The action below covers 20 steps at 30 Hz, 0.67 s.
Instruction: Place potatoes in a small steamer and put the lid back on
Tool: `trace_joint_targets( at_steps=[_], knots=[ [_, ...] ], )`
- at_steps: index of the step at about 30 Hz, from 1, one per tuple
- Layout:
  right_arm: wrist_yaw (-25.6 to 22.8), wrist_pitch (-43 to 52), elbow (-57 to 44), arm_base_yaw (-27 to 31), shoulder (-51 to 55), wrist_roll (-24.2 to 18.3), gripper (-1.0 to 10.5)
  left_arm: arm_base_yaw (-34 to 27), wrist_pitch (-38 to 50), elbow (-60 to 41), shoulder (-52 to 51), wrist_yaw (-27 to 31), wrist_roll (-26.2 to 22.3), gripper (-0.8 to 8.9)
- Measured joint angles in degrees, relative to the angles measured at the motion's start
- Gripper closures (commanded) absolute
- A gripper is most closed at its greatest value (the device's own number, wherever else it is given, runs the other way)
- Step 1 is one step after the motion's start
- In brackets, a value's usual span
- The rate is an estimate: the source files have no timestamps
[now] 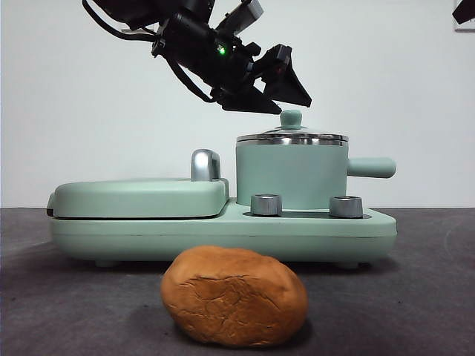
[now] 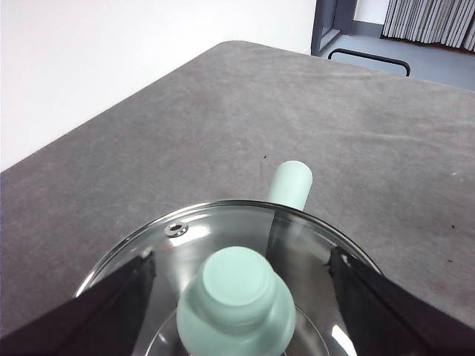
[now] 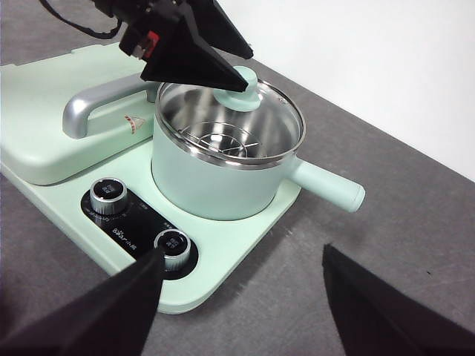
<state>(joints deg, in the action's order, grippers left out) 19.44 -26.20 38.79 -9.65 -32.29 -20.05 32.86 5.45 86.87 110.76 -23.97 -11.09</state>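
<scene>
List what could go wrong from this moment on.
1. The left gripper, jaws open either side of the mint-green knob of the glass lid, may close off-centre and slip.
2. The lid could tilt and drag the mint-green pot.
3. The glass lid looks about pot-wide; it may catch the steel rim.

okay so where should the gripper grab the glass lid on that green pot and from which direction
By the mint-green knob at the centre of the lid, coming from above. It is the only raised part; the flat glass sits flush in the steamer rim. The left gripper, fingers open, already straddles it.
</scene>
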Motion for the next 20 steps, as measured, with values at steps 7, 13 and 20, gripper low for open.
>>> trace_joint_targets(
  at_steps=[7, 13, 20],
  knots=[
    [0.0, 0.0, 0.0, 0.0, 0.0, 0.0, 6.2, 0.0, -0.02, 0.02, 1.01, 0.0, 0.0, 4.48],
    [0.0, 0.0, 0.0, 0.0, 0.0, 0.0, 6.2, 0.0, -0.02, 0.02, 1.51, 0.0, 0.0, 4.48],
    [0.0, 0.0, 0.0, 0.0, 0.0, 0.0, 6.2, 0.0, -0.02, 0.04, 1.86, 0.0, 0.0, 4.98]
  ],
)
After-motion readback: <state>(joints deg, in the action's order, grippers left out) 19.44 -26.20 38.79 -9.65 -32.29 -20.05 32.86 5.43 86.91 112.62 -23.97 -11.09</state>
